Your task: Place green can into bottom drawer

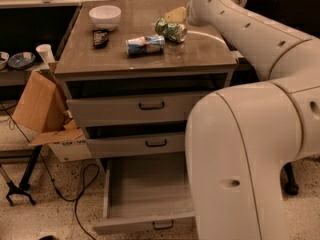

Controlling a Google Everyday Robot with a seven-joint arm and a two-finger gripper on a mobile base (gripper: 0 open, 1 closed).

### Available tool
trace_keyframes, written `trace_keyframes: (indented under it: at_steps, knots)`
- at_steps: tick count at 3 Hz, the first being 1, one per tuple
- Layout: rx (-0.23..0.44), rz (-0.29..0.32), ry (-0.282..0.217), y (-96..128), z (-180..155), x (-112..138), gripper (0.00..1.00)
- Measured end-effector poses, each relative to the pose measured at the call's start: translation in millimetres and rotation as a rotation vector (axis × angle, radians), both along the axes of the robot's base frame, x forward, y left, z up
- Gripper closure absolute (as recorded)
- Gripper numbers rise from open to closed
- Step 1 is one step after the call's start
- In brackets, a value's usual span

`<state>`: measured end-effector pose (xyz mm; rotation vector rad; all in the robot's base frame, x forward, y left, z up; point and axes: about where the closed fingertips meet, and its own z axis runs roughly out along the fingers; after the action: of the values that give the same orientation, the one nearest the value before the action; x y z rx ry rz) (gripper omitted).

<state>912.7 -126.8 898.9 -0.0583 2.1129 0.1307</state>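
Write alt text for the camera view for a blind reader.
The gripper of the white arm sits beside the dented green and white can lying on top of the grey cabinet. Below, the deep grey bottom drawer stands pulled open. A blue and white can and a white bowl also rest on top.

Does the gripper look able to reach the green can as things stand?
Probably yes: the gripper is close beside the green can, which lies on its side on the cabinet top, with nothing between them.

Pincer [177, 17] close by the green can [171, 31] on the cabinet top [200, 54]; bottom drawer [145, 196] open below.
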Motion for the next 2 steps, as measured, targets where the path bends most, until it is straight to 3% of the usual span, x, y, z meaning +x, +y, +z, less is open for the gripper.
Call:
trace_keyframes:
  at_steps: [2]
  knots:
    - [0.003,0.006,0.014,-47.8,-7.5,2.3,0.0]
